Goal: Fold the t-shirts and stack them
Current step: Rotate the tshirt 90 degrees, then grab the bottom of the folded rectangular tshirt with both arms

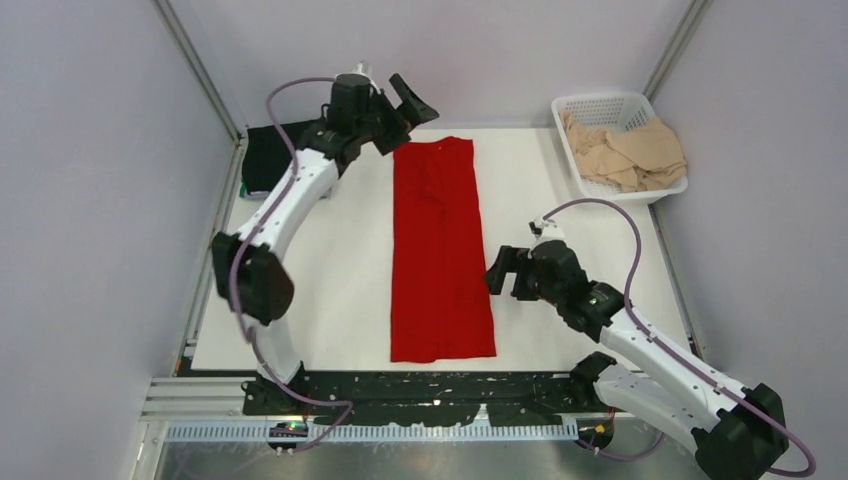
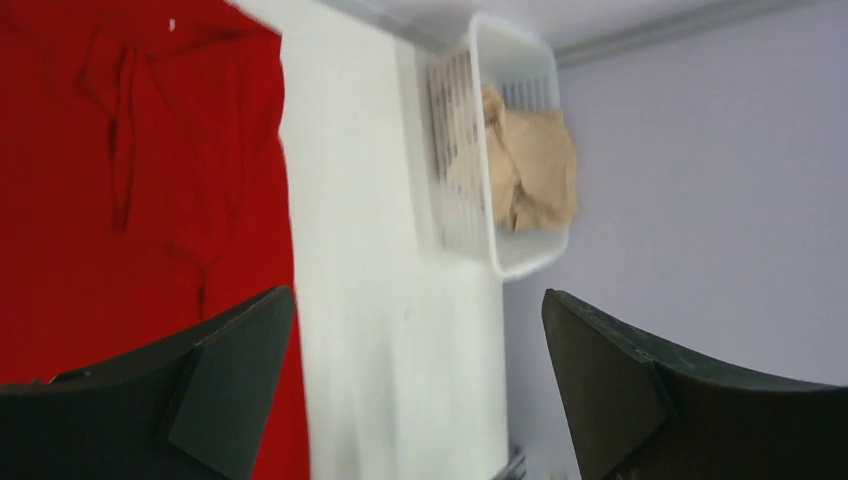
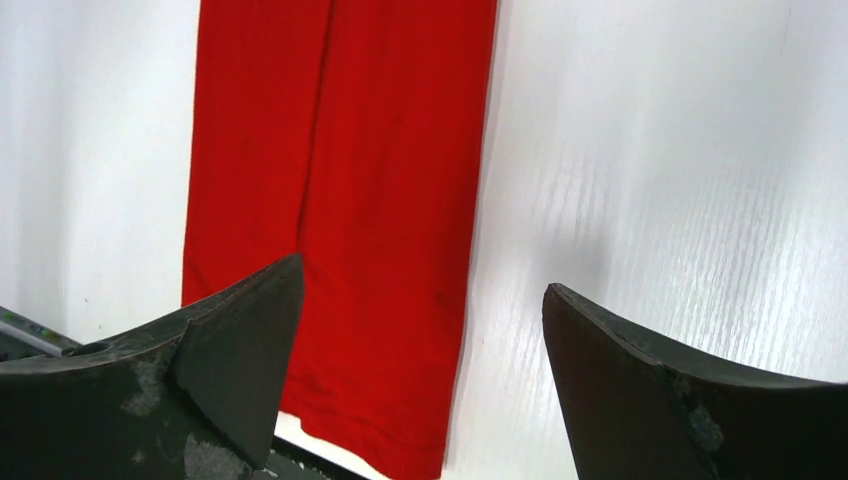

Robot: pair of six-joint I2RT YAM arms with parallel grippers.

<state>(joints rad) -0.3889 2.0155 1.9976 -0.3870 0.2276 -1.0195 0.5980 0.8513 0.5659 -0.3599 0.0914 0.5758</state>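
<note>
A bright red t-shirt (image 1: 440, 250) lies flat on the white table, folded into a long narrow strip from far to near. It shows in the left wrist view (image 2: 130, 200) and in the right wrist view (image 3: 350, 180). My left gripper (image 1: 412, 103) is open and empty, raised beside the strip's far left corner. My right gripper (image 1: 505, 272) is open and empty, just right of the strip's right edge, near its lower half. Beige t-shirts (image 1: 630, 150) lie crumpled in the basket. A folded black t-shirt (image 1: 265, 160) lies at the far left, partly hidden by my left arm.
A white lattice basket (image 1: 600, 105) stands at the far right corner of the table; it also shows in the left wrist view (image 2: 520, 255). Lavender walls enclose the table on three sides. A black perforated strip (image 1: 430, 385) runs along the near edge.
</note>
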